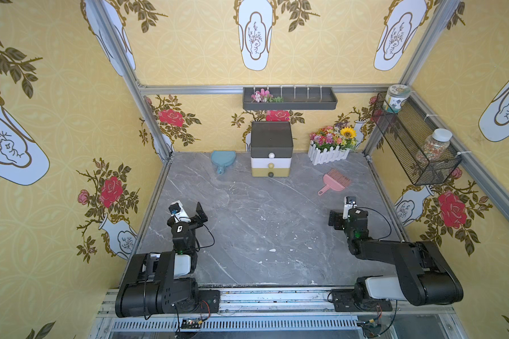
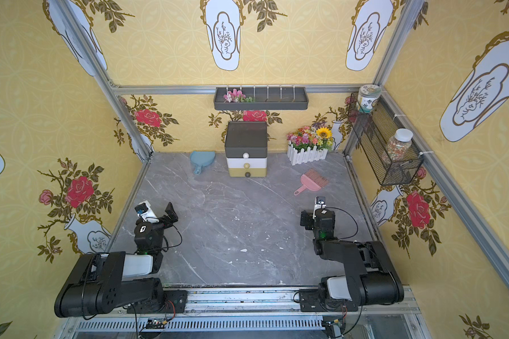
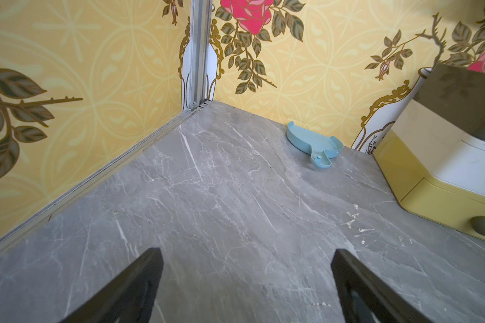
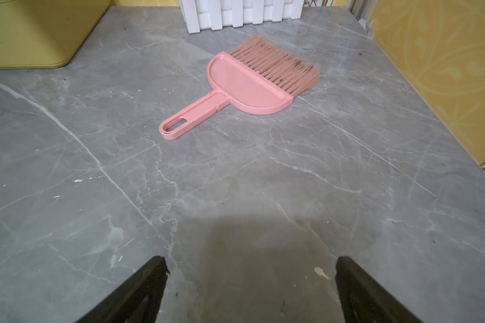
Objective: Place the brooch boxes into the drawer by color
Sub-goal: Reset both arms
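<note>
The left gripper [image 3: 247,251] is standing wide open with nothing between its jaws, hovering over the bare table [image 1: 247,223] at the near left. The right gripper [image 4: 249,260] is gaping just as empty at the near right, facing the pink brush [image 4: 244,84].

No brooch boxes are showing in any view. The drawer chest [image 1: 271,152] is sitting at the far edge against the back wall with its grey, white and olive drawers all pushed in. Whether the boxes are already sorted inside or not yet laid out cannot be told. If any remain, the next move is probably calling for a knob to be pinched and a drawer drawn toward the near side.

The middle of the table is lying open for that pull. A blue dustpan [image 1: 223,160] is resting just left of the chest and a flower planter [image 1: 329,146] is standing to its right. A wall tray [image 1: 290,99] is hanging above the chest, and a wire basket [image 1: 409,141] is jutting from the right wall, limiting high swings there.
</note>
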